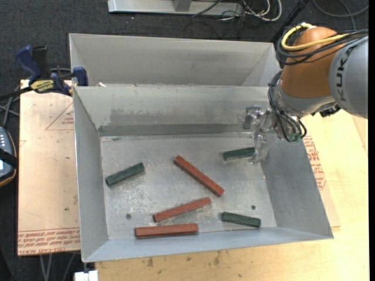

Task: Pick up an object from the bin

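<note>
At the right side of the bin [88,157], close to the back wall, the tool [256,154] hangs low over the floor, at the right end of a short dark green bar [237,154]. The tool's tip meets or covers that end of the bar. I cannot tell whether it is set wide or narrow, or whether the bar is gripped at all. Above it the arm's orange cover [307,69] leans in over the right rim.

As I judge it, the task is at the point of the grab. The tool is down at a bar, but the bar lies flat on the bin floor and nothing is lifted yet. Closing on it, if that is not already done, and raising it clear of the bin are left to do.

Five more bars lie loose in the bin, all flat and apart from one another:
- a long red-brown bar [198,176] lies slantwise in the middle
- a second red-brown bar [181,209] is nearer the front
- a third red-brown bar [166,231] runs along the front wall
- a green bar [241,219] sits toward the front right corner
- another green bar [125,174] sits near the left wall
</note>
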`<state>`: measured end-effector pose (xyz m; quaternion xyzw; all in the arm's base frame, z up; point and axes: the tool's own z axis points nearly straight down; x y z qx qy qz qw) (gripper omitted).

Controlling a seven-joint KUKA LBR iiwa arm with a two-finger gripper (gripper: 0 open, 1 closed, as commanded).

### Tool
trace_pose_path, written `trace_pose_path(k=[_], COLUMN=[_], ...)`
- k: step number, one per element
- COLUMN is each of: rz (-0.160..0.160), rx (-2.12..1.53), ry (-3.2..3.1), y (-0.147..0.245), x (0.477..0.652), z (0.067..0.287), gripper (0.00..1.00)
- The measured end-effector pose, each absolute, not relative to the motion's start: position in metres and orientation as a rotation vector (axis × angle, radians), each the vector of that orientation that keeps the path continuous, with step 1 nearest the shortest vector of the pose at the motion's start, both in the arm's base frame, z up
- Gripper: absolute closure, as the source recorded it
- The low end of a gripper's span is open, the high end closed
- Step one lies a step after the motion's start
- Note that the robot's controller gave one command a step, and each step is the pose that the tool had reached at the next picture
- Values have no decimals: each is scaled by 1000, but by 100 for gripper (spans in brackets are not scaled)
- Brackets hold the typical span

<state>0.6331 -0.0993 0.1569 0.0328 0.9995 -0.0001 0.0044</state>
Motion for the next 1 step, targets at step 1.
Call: trace_pose_path(k=[1], rz=[1], rx=[219], ry=[3129], y=[-101], x=[636], z=[106], gripper=[0])
